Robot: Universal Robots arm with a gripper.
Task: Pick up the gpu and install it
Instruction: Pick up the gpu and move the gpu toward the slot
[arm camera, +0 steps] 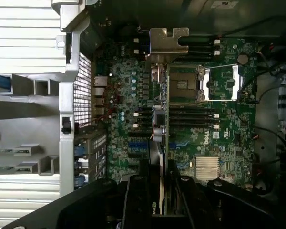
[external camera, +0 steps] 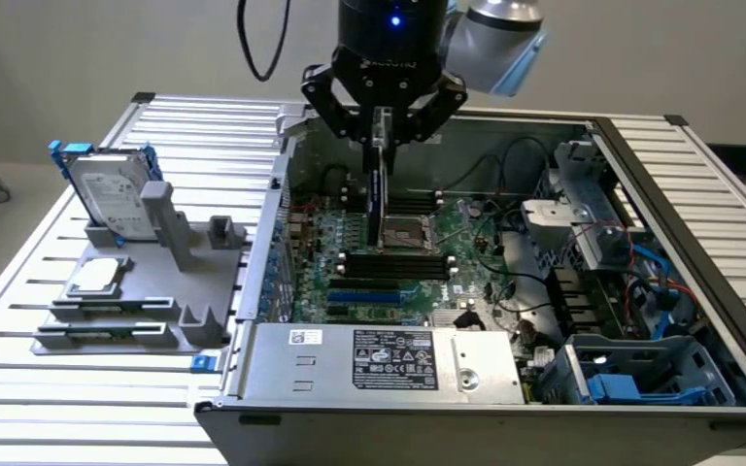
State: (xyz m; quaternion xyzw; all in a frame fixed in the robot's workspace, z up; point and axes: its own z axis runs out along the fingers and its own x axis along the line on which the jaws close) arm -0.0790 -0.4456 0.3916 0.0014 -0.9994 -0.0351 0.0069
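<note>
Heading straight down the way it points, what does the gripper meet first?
The gpu held in the gripper would likely touch the motherboard first, near the CPU socket; depth is unclear.

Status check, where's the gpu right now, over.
Status: gripper shut on gpu. It hangs on edge above motherboard, not seated. Memory slots close beneath.

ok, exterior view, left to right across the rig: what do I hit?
hard drive in its blue frame → gpu, hanging edge-on in the pincer → pale silver block inside the case → blue drive tray
</note>
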